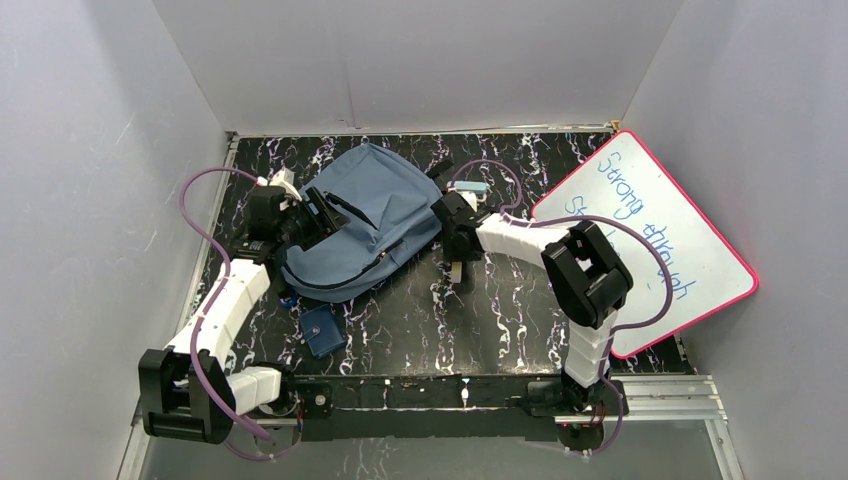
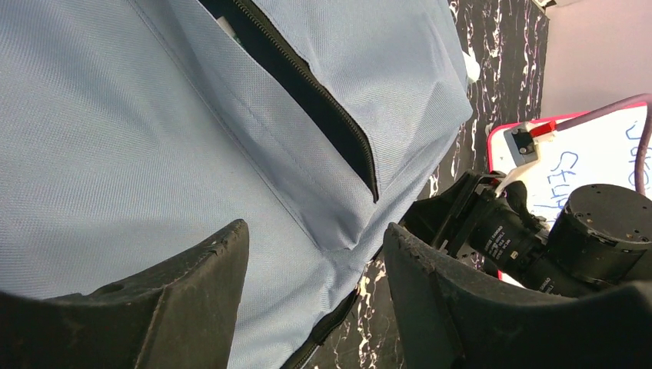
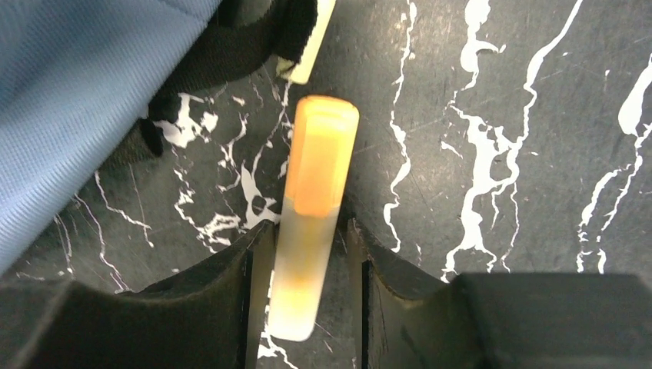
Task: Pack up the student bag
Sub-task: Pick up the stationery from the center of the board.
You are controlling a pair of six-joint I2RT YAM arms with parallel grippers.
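The slate-blue student bag (image 1: 365,220) lies flat at the middle back of the table, and its front pocket zipper (image 2: 307,84) is open. My left gripper (image 1: 315,215) is over the bag's left part. In the left wrist view it (image 2: 315,227) is open and empty, its fingers astride the bag's fabric (image 2: 154,138) near a seam edge. My right gripper (image 1: 458,250) is low on the table just right of the bag. In the right wrist view it (image 3: 309,224) is part open around the pale body of an orange-capped highlighter (image 3: 319,154).
A small dark-blue pouch (image 1: 322,332) lies near the front left. A red-framed whiteboard (image 1: 650,235) leans at the right. A cream stick (image 3: 311,42) pokes from under the bag's black strap (image 3: 231,46). Small items lie to the right of the bag: one light-blue (image 1: 470,187), one white (image 1: 283,180).
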